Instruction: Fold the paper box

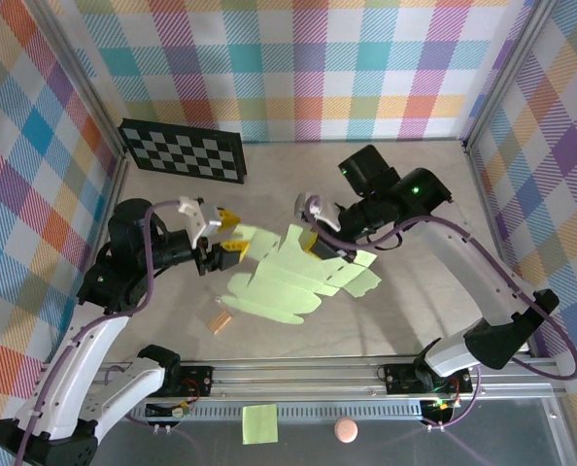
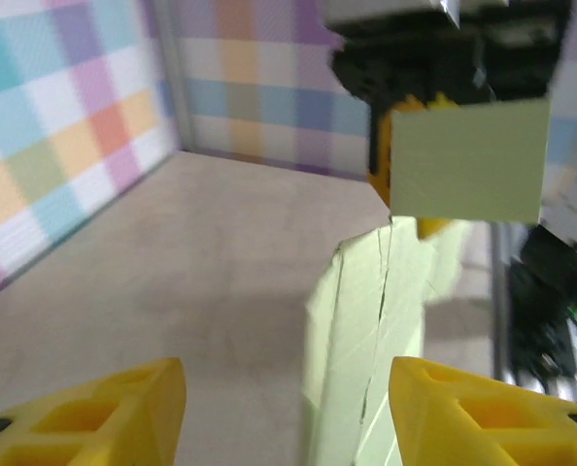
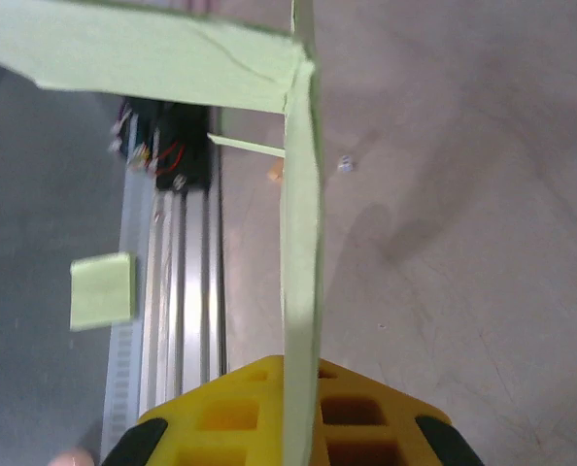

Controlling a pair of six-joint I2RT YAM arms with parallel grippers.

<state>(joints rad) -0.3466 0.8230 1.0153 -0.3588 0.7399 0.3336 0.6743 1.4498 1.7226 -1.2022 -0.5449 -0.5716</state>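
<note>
— What's closest to us down there?
— The aluminium rail (image 1: 298, 369) along the bottom of the frame, with both arms bolted to it. Below it, a square sticky note (image 1: 259, 423) and a small round pinkish thing (image 1: 345, 430) lie on a grey ledge (image 1: 415, 442).
— And the surface beyond?
— A beige, faintly mottled counter (image 1: 415, 184), fenced in by metal posts and walls (image 1: 308, 58) of pastel plaid. A black-and-white checkerboard (image 1: 184, 150) lies at upper left, by the back wall.
— Room to move?
— Open beige at upper centre and lower right. A tiny tan block (image 1: 220, 319) sits near the card's lower left edge.
— The card?
— The paper box (image 1: 288, 277) is pale lime, thin, creased and flapped. It sprawls mid-frame with its right part lifted. The right gripper (image 1: 313, 243) is clamped on its upper edge; from the wrist, the sheet runs edge-on into the yellow fingers (image 3: 250, 379). The left gripper (image 1: 228, 233) stands at the card's left end, its yellow fingers (image 2: 114, 413) spread apart and the card lying beyond them.
</note>
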